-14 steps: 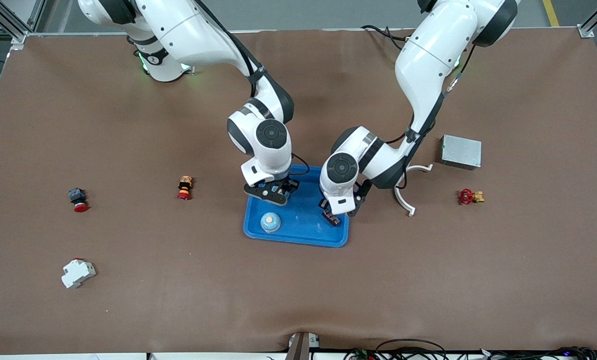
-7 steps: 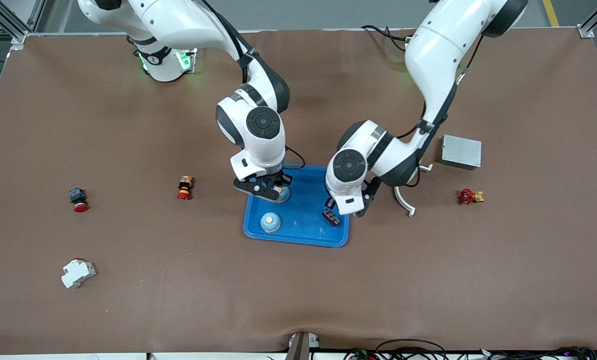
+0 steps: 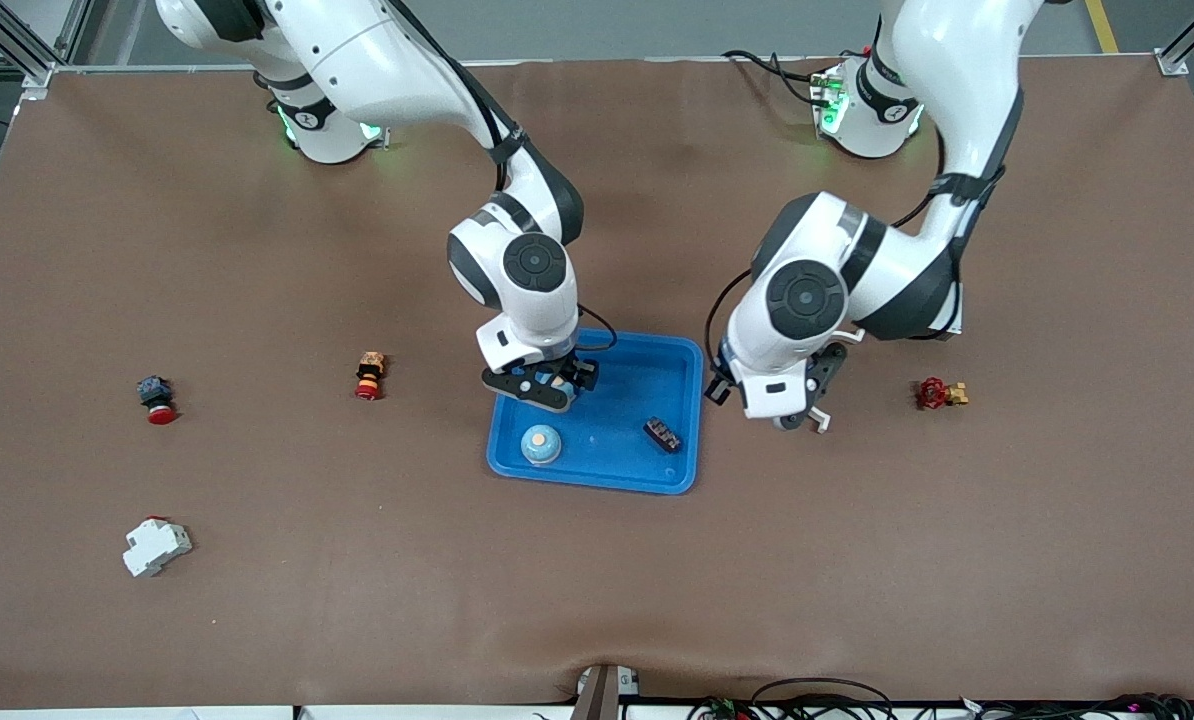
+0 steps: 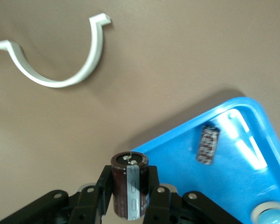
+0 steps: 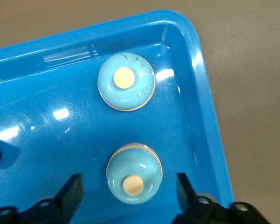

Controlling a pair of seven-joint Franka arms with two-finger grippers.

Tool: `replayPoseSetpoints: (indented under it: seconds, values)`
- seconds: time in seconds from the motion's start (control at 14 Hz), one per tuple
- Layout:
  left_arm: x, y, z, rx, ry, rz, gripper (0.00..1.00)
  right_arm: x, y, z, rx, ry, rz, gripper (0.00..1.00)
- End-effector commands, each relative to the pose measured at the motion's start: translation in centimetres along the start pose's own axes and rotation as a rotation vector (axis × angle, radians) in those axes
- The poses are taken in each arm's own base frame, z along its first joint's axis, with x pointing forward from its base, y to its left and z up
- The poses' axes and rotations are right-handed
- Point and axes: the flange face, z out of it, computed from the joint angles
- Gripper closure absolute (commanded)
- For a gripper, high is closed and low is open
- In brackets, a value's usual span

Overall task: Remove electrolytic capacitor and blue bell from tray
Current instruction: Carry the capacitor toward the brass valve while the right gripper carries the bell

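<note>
Blue tray (image 3: 597, 472) had a pale dome front bell (image 3: 541, 443) nearest the camera, orange button up, with a dark loose capacitor (image 3: 663, 434) beside it, flat on its side, long axis slanting across the tray. Farther off, the right gripper (image 3: 547, 385) stood spread wide around a second bell (image 5: 133, 173). The left gripper (image 4: 129, 196), over bare table by the tray, clamped a brown held capacitor (image 4: 129, 186).

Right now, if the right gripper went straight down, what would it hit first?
Probably the bell between the open right gripper fingers, sitting in the blue tray; the gap above it is unclear.
</note>
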Motion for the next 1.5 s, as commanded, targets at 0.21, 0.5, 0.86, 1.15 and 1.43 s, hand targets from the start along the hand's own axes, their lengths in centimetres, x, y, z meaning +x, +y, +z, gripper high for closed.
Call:
replayPoseSetpoints:
  seconds: [0.21, 0.5, 0.86, 1.15, 1.43]
  values:
    - [6.4, -6.3, -2.7, 0.054, -0.081, 0.221, 1.00, -0.8, 0.1, 2.3, -0.017, 0.017, -0.012, 0.00]
    - [11.8, -11.1, -2.0, 0.070, -0.105, 0.353, 1.00, -1.5, -0.1, 3.2, -0.023, 0.013, -0.021, 0.00]
    - [16.9, -13.5, 0.8, 0.068, -0.063, 0.463, 1.00, -1.8, -0.2, 4.0, -0.025, 0.021, -0.034, 0.00]
    - [19.5, -14.4, 3.8, 0.020, 0.032, 0.509, 1.00, -2.5, -0.5, 4.4, -0.031, 0.026, -0.053, 0.43]
    - [22.3, -15.5, 6.5, 0.049, 0.071, 0.576, 1.00, -2.4, -0.4, 4.0, -0.035, 0.027, -0.054, 1.00]
